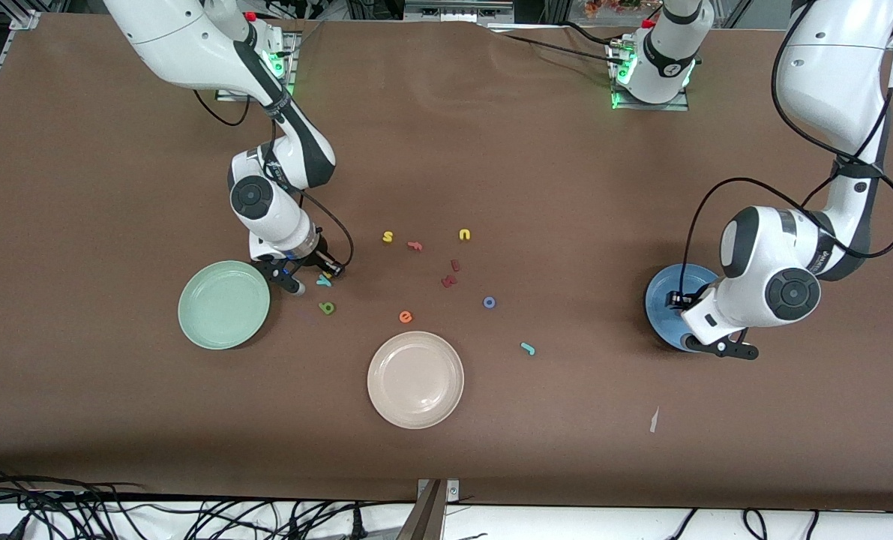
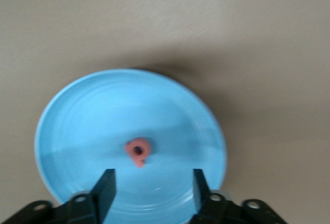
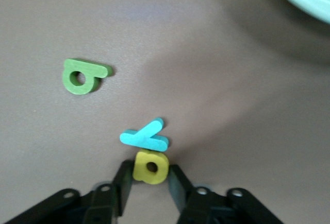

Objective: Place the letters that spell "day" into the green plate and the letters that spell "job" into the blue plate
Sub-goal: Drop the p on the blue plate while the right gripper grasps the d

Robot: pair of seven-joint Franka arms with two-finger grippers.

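On the brown bench (image 1: 491, 150) we see a cream plate (image 1: 415, 379) nearest the front camera, an orange "e" (image 1: 406, 316) just above it, two dark red letters (image 1: 450, 274), a salmon "f" (image 1: 415, 245), and yellow "s" (image 1: 388, 237) and "u" (image 1: 465, 235) farthest.

I see a plain brown table (image 1: 491, 150). Mint-green plate (image 1: 223, 304) lower left of front frame, cream-white plate (image 1: 415, 379) bottom centre, blue plate (image 1: 663, 300) at right w/ a pink-red "b" (image 2: 138, 152) on it. Yellow "a" (image 3: 151, 167), teal "y" (image 3: 145, 136), olive-green "d" (image 3: 81, 75). Mid-frame: yellow "s" (image 1: 388, 237) & "u" (image 1: 465, 235), orange "e" (image 1: 406, 316), blue "o" (image 1: 489, 302), teal "j" (image 1: 527, 348), dark red bits (image 1: 450, 274), prob. letters.
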